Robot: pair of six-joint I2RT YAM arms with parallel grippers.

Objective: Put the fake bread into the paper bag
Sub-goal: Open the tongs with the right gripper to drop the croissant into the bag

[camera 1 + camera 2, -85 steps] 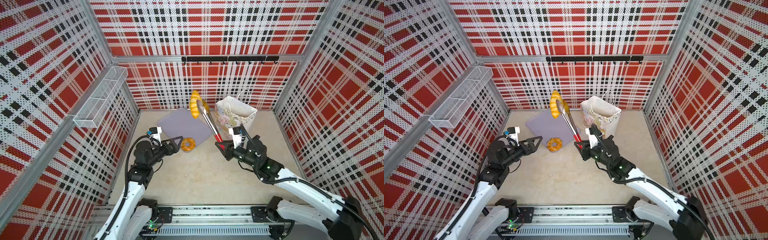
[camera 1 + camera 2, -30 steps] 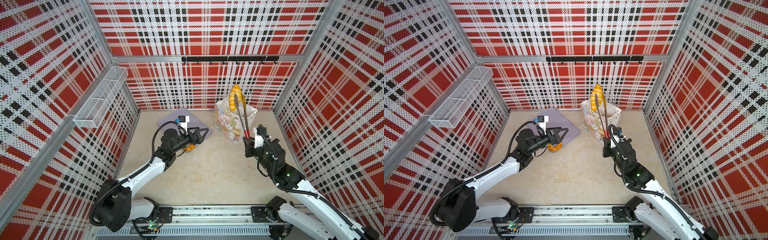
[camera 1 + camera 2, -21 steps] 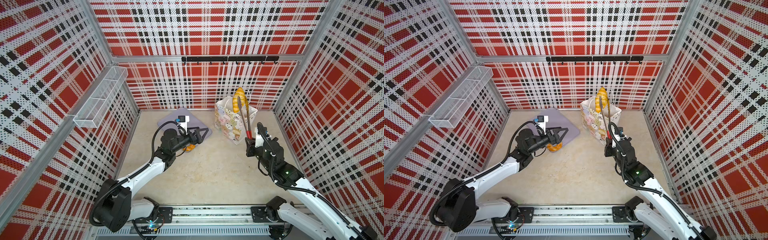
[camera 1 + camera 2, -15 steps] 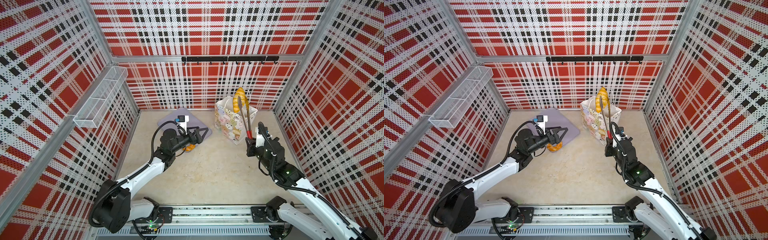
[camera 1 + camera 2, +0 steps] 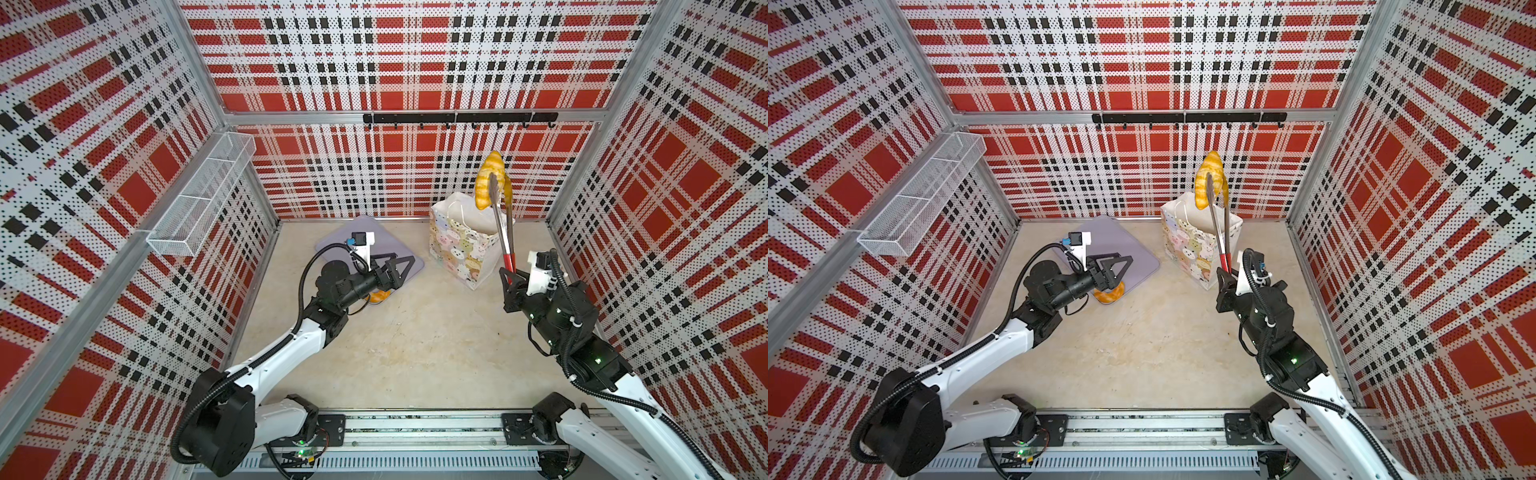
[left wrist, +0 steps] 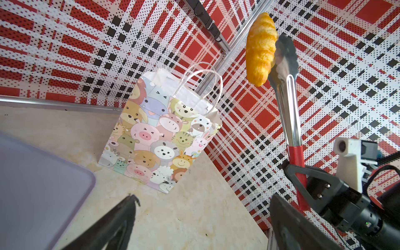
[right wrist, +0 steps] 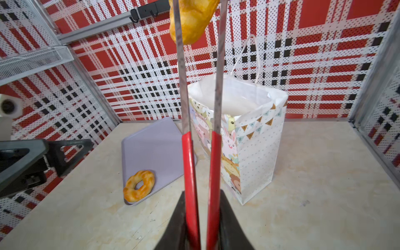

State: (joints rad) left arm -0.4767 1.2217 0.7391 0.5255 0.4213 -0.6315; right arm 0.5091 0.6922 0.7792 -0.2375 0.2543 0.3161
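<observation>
Progress: partway, at a guess. Right gripper (image 5: 512, 277) clamped on tongs (image 5: 500, 232), roll (image 5: 486, 183) pinched high over far-right bag (image 5: 457, 249), not yet in. Doughnut (image 7: 149, 180) to go, on tray's (image 7: 151, 147) near corner by left gripper (image 5: 1115, 268), jaws apart. Bag contents hidden.

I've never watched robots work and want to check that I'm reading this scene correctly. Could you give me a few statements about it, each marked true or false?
1. The right gripper grips red-handled tongs. True.
2. The tongs pinch a round bun. False: they pinch a long ridged roll.
3. The paper bag lies on its side. False: it stands upright, mouth open.
4. The left gripper is open and empty. True.
5. A ring doughnut lies on the lavender tray. True.
6. The roll is inside the bag. False: it hangs in the air, higher than the bag's rim.
</observation>
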